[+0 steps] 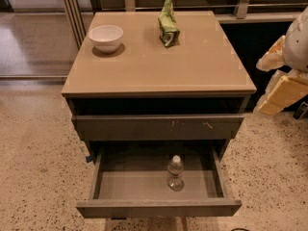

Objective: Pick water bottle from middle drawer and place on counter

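- The gripper hangs at the right edge of the camera view, beside the cabinet and about level with the counter's edge. I cannot tell whether it is released or clenched, but nothing is visibly held in it.
- The water bottle is well apart from the gripper, down and to its left. It looks to be standing upright, cap up, on the floor of the open middle drawer, a little toward the gripper's side of centre.
- I judge the bottle to be light. Its thin, clear, ribbed wall will probably give under a hard squeeze and is likely a bit slippery.
- I cannot see how much water is inside, so its weight is uncertain.
- I would take hold across the body just below the shoulder. The ribs there should give some bite, and the cap stays free.
- A light, upright bottle tips easily, so I would close on it squarely and avoid nudging it from one side.
- The scratched drawer front sits directly above the back of the drawer, so I think the approach has to come down from the front.
- On the counter, the white bowl and the green bag sit far from the gripper, toward the rear. The near part, closer to the gripper, looks best for setting the bottle down.
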Tool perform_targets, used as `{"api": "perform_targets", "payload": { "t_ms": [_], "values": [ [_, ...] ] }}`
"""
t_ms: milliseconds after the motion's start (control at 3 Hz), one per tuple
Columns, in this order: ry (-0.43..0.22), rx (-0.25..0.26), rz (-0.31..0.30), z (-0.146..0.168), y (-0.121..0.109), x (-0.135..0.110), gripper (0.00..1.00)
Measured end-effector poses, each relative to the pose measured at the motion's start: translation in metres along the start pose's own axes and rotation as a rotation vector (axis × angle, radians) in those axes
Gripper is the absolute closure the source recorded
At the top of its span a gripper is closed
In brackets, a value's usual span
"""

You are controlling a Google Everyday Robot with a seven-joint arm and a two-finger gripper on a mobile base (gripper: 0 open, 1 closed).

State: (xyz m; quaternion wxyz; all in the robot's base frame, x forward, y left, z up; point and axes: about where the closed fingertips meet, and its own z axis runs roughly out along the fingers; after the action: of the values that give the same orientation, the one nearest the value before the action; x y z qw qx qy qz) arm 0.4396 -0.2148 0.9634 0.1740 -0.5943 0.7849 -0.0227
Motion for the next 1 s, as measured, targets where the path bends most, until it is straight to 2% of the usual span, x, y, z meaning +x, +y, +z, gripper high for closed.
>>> {"api": "perform_targets", "payload": {
  "t_ms": [333, 667, 1000],
  "values": [
    [-0.061, 0.008, 0.045, 0.035, 0.006, 0.003, 0.59],
    [-0.147, 0.001, 0.078, 0.090, 0.012, 0.005, 0.82],
    [-0.193, -0.054, 0.097, 0.162, 0.022, 0.010, 1.00]
  ]
}}
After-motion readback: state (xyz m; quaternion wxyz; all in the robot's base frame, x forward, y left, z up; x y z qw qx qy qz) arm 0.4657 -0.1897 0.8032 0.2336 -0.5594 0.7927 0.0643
